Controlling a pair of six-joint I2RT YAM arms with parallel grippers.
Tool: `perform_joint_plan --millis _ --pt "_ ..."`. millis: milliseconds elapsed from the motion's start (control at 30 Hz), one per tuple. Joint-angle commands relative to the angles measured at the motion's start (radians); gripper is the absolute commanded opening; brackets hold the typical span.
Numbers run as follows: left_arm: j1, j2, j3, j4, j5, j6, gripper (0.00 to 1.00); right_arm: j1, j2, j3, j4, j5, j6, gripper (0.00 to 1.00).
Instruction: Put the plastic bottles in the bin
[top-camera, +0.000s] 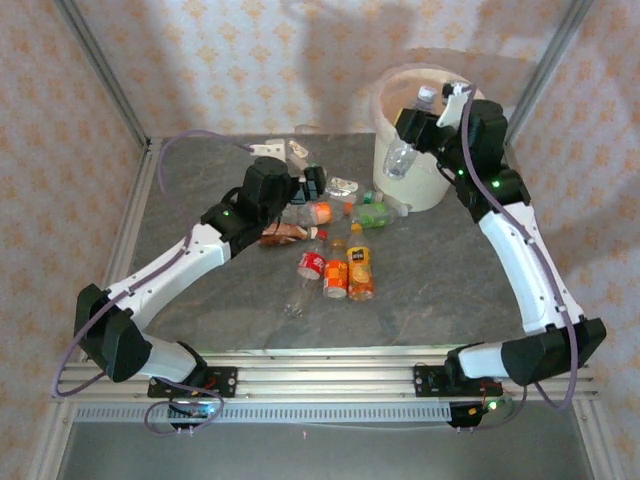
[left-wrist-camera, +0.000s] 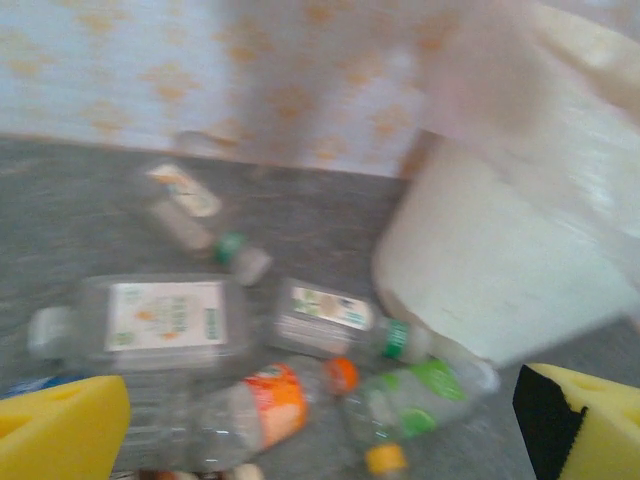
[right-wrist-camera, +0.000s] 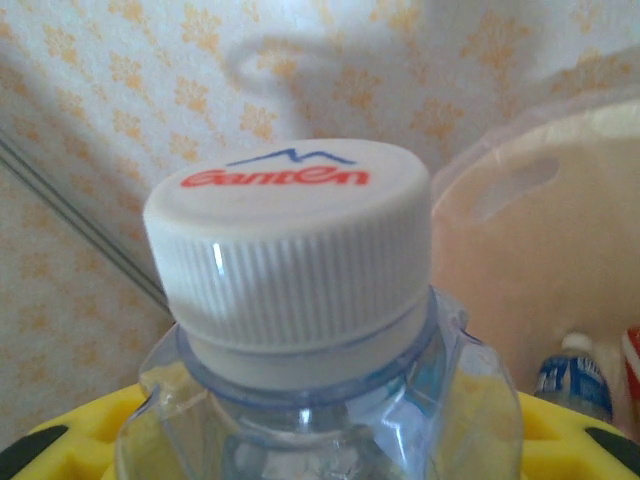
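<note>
The right jaws are clamped on a clear bottle (top-camera: 404, 155), gripping it below the neck between yellow pads (right-wrist-camera: 60, 440). The bottle is held upright, and its white cap (right-wrist-camera: 290, 240) with red lettering is on top. It hangs at the near-left rim of the bin (top-camera: 440, 190), whose pinkish liner folds over the edge. A blue-labelled bottle (right-wrist-camera: 575, 385) already lies inside the bin.

The left jaws stand wide open and hold nothing. They hover over the bottles scattered on the tabletop (top-camera: 450, 270). Below them lie an orange-labelled bottle (left-wrist-camera: 270, 400), a green-labelled bottle (left-wrist-camera: 420, 395) and a white-labelled bottle (left-wrist-camera: 165, 315). Nearer the arm bases, a red-labelled bottle (top-camera: 312, 265) lies just beside two orange ones.
</note>
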Motion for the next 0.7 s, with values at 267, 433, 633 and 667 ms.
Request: perform_joint_plan --millis 267,433,633,667 --pt "0.076 -0.150 -0.175 -0.108 -0.257 -0.180 1.00 -0.076 0.215 0.344 -0.060 0.210 -0.139 0.41" --pt "0.077 -0.213 -0.238 -0.122 -0.305 -0.213 1.00 -0.096 0.326 0.471 -0.094 0.363 -0.202 0.41" --pt "0.088 -0.253 -0.274 -0.166 -0.334 -0.272 1.00 -0.114 0.529 0.710 -0.240 0.496 -0.325 0.41" --pt "0.091 -0.258 -0.282 -0.170 -0.334 -0.280 1.00 -0.117 0.559 0.755 -0.279 0.508 -0.333 0.41"
